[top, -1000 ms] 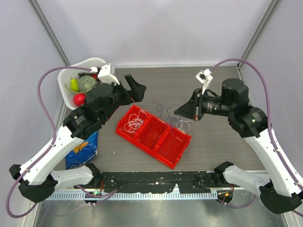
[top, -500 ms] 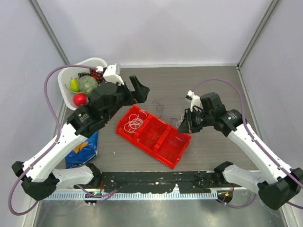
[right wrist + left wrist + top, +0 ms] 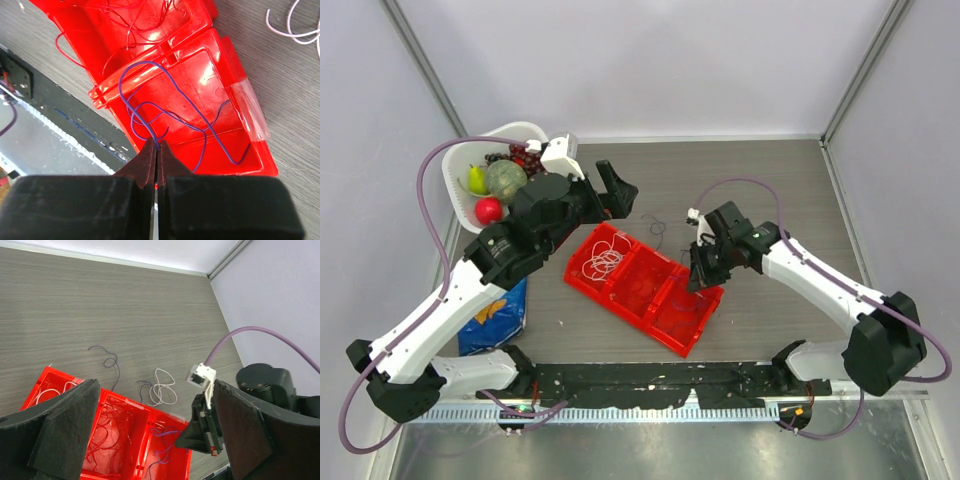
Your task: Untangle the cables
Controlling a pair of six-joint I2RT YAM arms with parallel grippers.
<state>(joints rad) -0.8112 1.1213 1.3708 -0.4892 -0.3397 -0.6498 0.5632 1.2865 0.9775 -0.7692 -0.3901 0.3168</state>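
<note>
The right gripper (image 3: 698, 274) is low over the red tray (image 3: 645, 300), at the tray's end compartment on the right. In the right wrist view its two fingers (image 3: 145, 157) are pressed together, and a thin purple cable (image 3: 172, 115) is pinched between the tips. From the pinch the purple cable runs in several loose loops over this end compartment (image 3: 205, 70). I cannot tell whether the loops touch the floor of the compartment.

The left gripper (image 3: 617, 190) hangs above the table (image 3: 770, 180) at the far side of the tray. Its fingers (image 3: 65, 425) are wide apart and nothing is between them.

The tray has three compartments in a row. The left one holds a white cable (image 3: 607, 255) in a small loopy bunch. The middle one holds thin red cables (image 3: 114, 424). The right one is where the purple cable hangs.

Two more cables lie on the table beyond the tray. A dark cable (image 3: 107, 360) lies alone in a curl near the middle of the table. A white bunch (image 3: 162, 389) lies just beside the tray's far edge, with a dark strand crossing it.

At the far left corner stands a white basket (image 3: 455, 185) with fruit. A blue bag (image 3: 495, 315) lies on the left of the tray.
</note>
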